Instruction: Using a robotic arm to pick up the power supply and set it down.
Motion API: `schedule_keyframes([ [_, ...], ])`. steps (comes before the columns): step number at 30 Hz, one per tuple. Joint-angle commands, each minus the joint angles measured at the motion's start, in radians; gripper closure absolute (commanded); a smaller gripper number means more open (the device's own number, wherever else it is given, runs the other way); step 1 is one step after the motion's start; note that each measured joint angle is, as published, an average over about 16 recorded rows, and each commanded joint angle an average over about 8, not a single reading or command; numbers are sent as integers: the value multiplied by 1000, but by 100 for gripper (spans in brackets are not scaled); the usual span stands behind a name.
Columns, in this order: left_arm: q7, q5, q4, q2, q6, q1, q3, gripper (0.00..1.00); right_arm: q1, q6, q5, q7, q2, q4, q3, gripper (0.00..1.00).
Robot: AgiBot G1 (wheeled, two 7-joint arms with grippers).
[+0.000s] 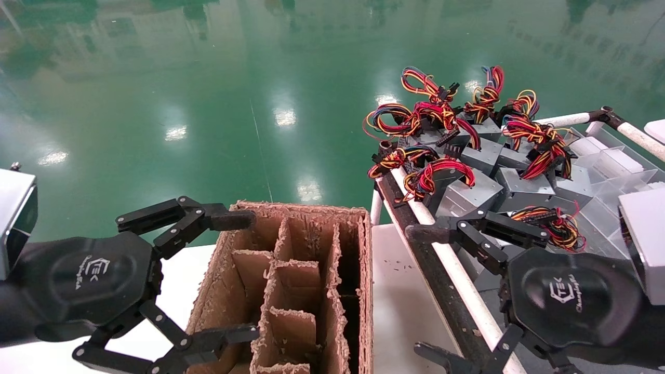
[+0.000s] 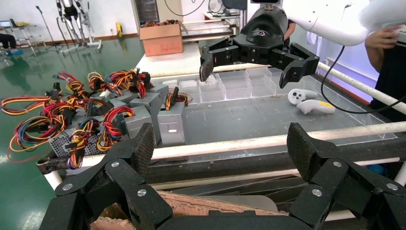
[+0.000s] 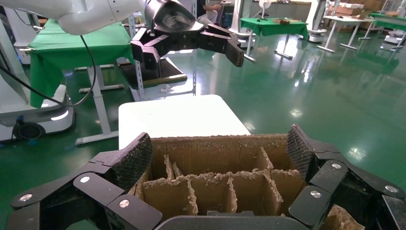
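A glossy green factory floor (image 1: 208,104) mirrors the ceiling lights beyond a white table (image 1: 400,291) on which a brown cardboard divider box (image 1: 291,280) stands, its cells open to the top and its edges frayed. To the robot's right, a rack framed by white tubes (image 1: 457,275) holds clear plastic trays (image 1: 608,166) and a heap of grey power supplies (image 1: 483,187), their red, yellow and orange wire bundles (image 1: 436,111) piled at the far end of the rack and spilling over its corner. The left gripper (image 1: 236,275) hovers at the box's left wall, fingers spread wide and holding nothing. The right gripper (image 1: 431,293) hangs over the rack's near rail, fingers likewise apart and empty, just short of the nearest supply. Between box and rack runs a bare strip of tabletop. In the left wrist view, two white handheld controllers (image 2: 309,101) lie on the rack's clear sheet; in the right wrist view, green-draped tables (image 3: 282,23) stand farther back in the hall.
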Motion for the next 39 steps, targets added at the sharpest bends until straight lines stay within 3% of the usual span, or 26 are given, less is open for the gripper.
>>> schedule_keyframes([
  [1,0,0,0,0,0,0,0,0,3,1,5,-3,0,-5,-6,0],
  [39,0,0,0,0,0,0,0,0,18,7,29,-14,-3,-28,-33,0],
])
